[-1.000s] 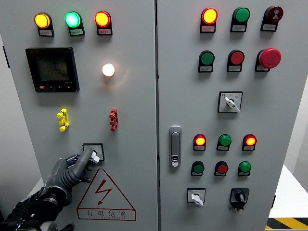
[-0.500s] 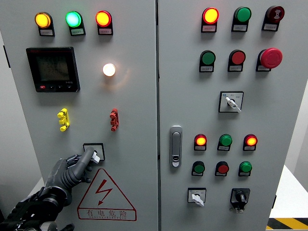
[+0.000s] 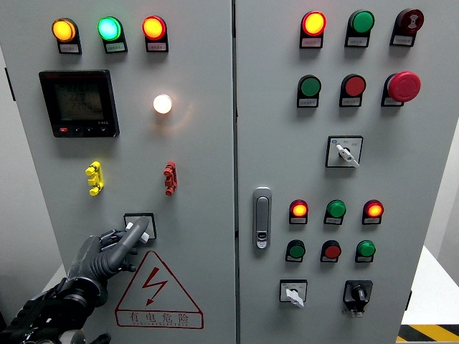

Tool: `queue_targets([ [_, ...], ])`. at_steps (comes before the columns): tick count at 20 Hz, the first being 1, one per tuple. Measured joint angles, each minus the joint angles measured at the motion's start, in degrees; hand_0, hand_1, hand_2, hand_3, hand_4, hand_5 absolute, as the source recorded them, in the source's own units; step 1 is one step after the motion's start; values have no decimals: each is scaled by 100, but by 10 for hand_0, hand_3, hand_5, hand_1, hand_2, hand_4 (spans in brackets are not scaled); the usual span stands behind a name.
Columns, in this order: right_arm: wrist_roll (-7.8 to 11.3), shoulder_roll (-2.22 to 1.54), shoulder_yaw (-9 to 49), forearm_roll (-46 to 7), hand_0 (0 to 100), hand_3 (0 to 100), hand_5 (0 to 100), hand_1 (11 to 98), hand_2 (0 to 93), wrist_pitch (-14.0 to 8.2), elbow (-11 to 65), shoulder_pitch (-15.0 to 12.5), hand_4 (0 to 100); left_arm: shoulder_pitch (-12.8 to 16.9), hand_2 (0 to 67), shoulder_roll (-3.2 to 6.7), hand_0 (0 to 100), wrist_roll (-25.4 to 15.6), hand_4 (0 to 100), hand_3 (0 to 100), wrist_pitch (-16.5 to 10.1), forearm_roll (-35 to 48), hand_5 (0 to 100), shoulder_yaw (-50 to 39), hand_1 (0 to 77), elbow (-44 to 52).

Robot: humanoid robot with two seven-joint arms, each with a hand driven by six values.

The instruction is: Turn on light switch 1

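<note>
We face a grey control cabinet (image 3: 208, 143) with two doors, and low on its left door our left hand (image 3: 107, 254) reaches up to the light switch (image 3: 140, 226), a small rotary selector just above the red warning triangle (image 3: 156, 292). Our fingers (image 3: 133, 236) pinch its knob, which over the last second has kept pointing lower right, now lying under the finger. We judge the turn under way or just done; the white lamp (image 3: 163, 104) above glows, as before.
</note>
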Motion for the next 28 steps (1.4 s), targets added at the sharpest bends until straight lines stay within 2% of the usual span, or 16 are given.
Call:
queue_targets([
  [10,0,0,0,0,0,199,104,202,0,-1,2,0,195,216,551,-21,0,-10,1000,851,-10,7,689,-5,567,-214],
  [17,0,1,0,0,0,199,104,204,0,1,2,0,195,662,569,-11,0,-10,1000,863,12,19,695,196,571,-730],
  [21,0,1,0,0,0,199,104,204,0,1,2,0,195,887,576,104,0,-16,1000,872,201,26,682,461,581,-819],
  [22,0,2,0,0,0,199,104,204,0,1,2,-1,195,985,576,142,0,-36,970,864,269,5,592,545,586,-844],
  [23,0,1,0,0,0,199,104,204,0,1,2,1,195,1094,574,160,0,-88,923,852,312,-17,493,598,597,-863],
  [25,0,1,0,0,0,199,104,204,0,0,1,0,195,1380,565,167,0,-347,895,844,347,-85,478,641,598,-868],
  [28,0,1,0,0,0,199,104,193,0,-1,0,0,195,1847,539,138,0,-1081,871,830,337,-591,483,663,605,-786],
])
